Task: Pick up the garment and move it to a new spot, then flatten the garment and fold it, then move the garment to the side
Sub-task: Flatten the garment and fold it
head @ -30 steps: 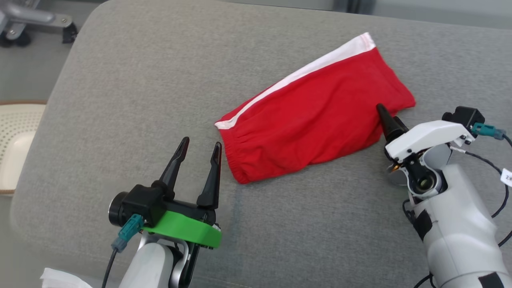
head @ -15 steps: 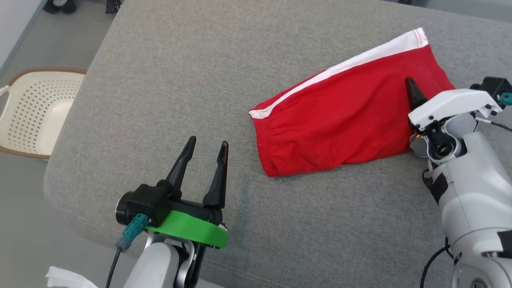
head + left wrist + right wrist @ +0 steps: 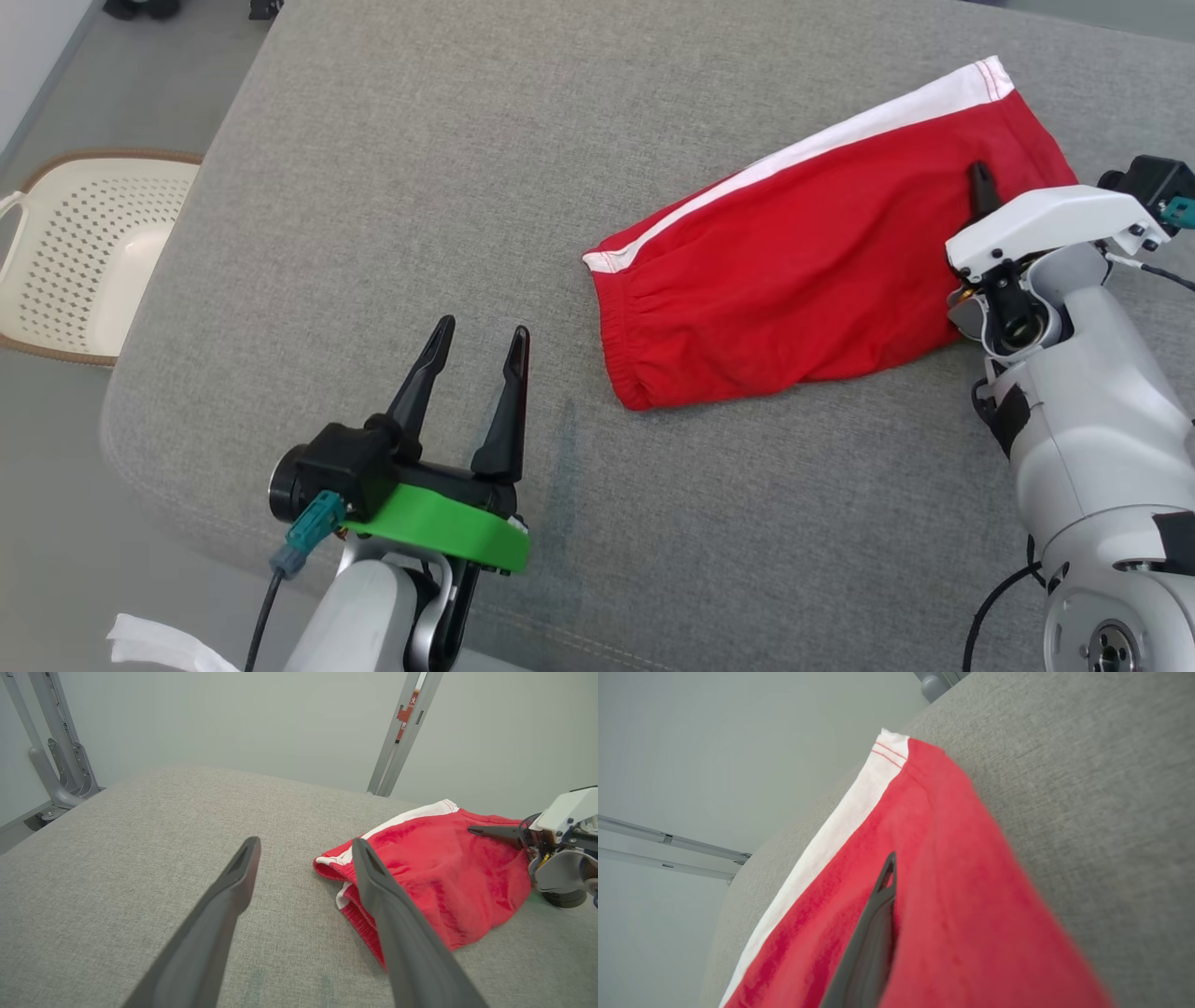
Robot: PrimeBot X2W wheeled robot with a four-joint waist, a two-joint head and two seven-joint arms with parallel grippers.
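Now the right gripper (image 3: 980, 179) has closed on a fold of the red shorts (image 3: 794, 271), ready to lift; the left gripper (image 3: 484, 329) hangs wide open, empty.

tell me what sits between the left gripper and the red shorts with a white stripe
Just bare grey fabric cushion between left gripper and red shorts, seen in head view.

The head view looks steeply down from above onto the cushion (image 3: 392, 205), taking in most of its near side. The left wrist view sits low, just over the cushion, facing across it toward a wall (image 3: 210, 718). The right wrist view is nearest, rolled sideways, right up against the shorts (image 3: 971, 905). All three share the shorts and cushion.
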